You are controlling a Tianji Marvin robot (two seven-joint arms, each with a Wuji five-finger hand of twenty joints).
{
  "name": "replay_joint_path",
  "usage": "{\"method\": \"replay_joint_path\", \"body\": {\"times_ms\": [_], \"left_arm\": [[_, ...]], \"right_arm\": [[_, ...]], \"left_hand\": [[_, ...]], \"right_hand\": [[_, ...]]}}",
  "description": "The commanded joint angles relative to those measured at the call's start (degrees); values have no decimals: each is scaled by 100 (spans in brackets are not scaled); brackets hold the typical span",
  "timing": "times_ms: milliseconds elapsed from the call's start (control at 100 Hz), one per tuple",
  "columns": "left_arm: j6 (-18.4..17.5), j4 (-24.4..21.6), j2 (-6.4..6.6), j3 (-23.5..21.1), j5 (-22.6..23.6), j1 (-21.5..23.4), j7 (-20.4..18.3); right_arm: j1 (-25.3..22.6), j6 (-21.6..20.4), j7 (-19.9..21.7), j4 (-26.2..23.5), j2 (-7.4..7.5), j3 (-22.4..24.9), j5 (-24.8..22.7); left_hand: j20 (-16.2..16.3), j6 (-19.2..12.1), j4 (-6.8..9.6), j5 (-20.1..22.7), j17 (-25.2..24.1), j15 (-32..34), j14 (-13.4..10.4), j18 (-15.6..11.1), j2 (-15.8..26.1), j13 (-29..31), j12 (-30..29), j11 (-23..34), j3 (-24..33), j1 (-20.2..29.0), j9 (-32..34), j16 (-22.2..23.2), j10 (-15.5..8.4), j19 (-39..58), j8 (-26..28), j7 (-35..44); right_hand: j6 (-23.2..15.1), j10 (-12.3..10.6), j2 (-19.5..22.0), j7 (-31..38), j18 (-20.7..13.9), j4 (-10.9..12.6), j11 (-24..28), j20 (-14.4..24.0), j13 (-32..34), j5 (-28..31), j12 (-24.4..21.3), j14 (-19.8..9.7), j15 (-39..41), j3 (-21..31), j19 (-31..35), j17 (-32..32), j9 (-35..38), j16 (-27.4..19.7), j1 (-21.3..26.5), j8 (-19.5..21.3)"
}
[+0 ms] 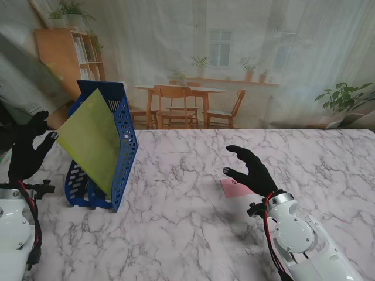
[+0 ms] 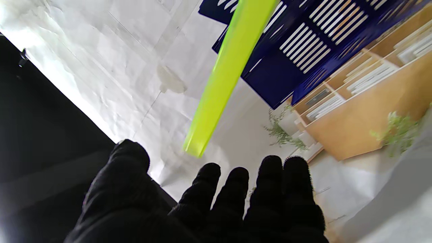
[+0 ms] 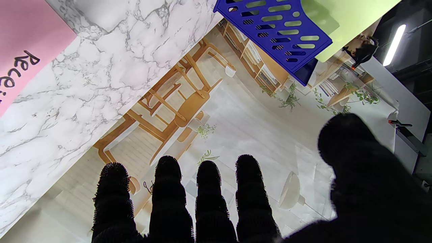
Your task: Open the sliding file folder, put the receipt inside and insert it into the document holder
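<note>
Lab/test rig: printed dining-room backdrop behind marble table, clamp + strip light beyond.

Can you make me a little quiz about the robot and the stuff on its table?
1. True or false: the pink receipt is already inside the yellow-green folder.
2. Which hand is nearer the receipt: A) left hand, B) right hand?
3. Fill the gap: the folder leans in the ____ document holder.

Key:
1. False. The receipt lies on the marble table, apart from the folder.
2. B.
3. Blue.
</note>
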Motion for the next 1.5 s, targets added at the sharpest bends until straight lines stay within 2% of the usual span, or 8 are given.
{"method": "replay_joint_path", "body": {"times_ms": [0, 290, 500, 590, 860, 1040, 1230, 1490], "left_arm": [[84, 85, -51, 85, -87, 23, -147], [416, 199, -69, 344, -204, 70, -123], [547, 247, -69, 481, -291, 47, -155], [591, 221, -62, 545, -331, 26, -203], [714, -110, 13, 672, -314, 16, -481], [835, -266, 29, 798, -337, -49, -562], [1151, -154, 9, 1052, -291, -195, -468], [1484, 73, -44, 1398, -304, -321, -275]], "right_arm": [[-7, 15, 3, 22, -8, -4, -10], [-12, 4, -1, 19, -8, 8, -8], [-4, 12, 9, 28, -7, 2, -1], [-2, 17, 9, 30, -7, -1, -1], [-3, 7, 2, 35, -9, 4, 4], [-9, -12, -3, 36, -11, 14, 12], [-14, -20, 0, 31, -11, 23, 23], [-20, -22, -3, 20, -14, 33, 44]], "left_hand": [[-14, 196, -138, -118, 78, 72, 80, -275, -10, -71, -73, -106, -127, -113, 6, -76, 97, 183, -75, -76], [261, 400, -129, 206, 415, 556, 279, -224, -87, 306, 318, 107, -85, -10, 578, 122, 277, 842, 96, 74], [501, 363, -122, 604, 801, 894, 437, -73, -74, 785, 588, 228, -68, 129, 1124, 385, 325, 1405, 304, 308], [522, 313, -119, 650, 820, 901, 419, -64, -57, 821, 611, 232, -60, 170, 1186, 397, 301, 1452, 329, 339], [504, 260, -115, 615, 787, 846, 353, -97, -25, 805, 625, 203, -46, 282, 1164, 375, 229, 1417, 337, 334], [493, 243, -89, 562, 792, 829, 313, -132, 4, 793, 631, 187, 19, 599, 1129, 366, 201, 1401, 336, 340], [449, 247, -68, 436, 745, 798, 287, -174, 16, 712, 617, 158, 20, 861, 1021, 341, 203, 1310, 297, 301], [443, 235, -71, 316, 737, 815, 274, -192, -34, 684, 613, 167, -28, 812, 998, 332, 184, 1302, 179, 182]], "right_hand": [[-24, -22, 172, -126, -256, -77, -113, 85, -139, -1, -44, -204, -332, -143, -125, -55, -9, -43, -187, 0], [2, 4, 175, -136, -262, -78, -84, 89, -142, -8, -32, -206, -332, -140, -127, -57, -25, -43, -190, 1], [2, 6, 188, -137, -260, -77, -75, 92, -143, -5, -31, -206, -332, -136, -126, -53, -26, -43, -181, 4], [0, 10, 190, -141, -257, -78, -71, 93, -143, -9, -30, -203, -332, -139, -128, -57, -25, -42, -177, 4], [-9, 16, 206, -138, -258, -79, -70, 96, -142, -10, -32, -207, -331, -140, -129, -57, -32, -42, -174, 11], [-12, 16, 227, -135, -262, -81, -67, 98, -142, -9, -32, -209, -331, -143, -129, -55, -30, -42, -178, 15], [-12, 10, 251, -137, -266, -85, -67, 99, -140, -9, -33, -209, -330, -153, -130, -57, -24, -41, -176, 15], [-16, 20, 290, -135, -264, -87, -64, 103, -134, -4, -32, -204, -328, -168, -130, -57, -5, -40, -166, 18]]}}
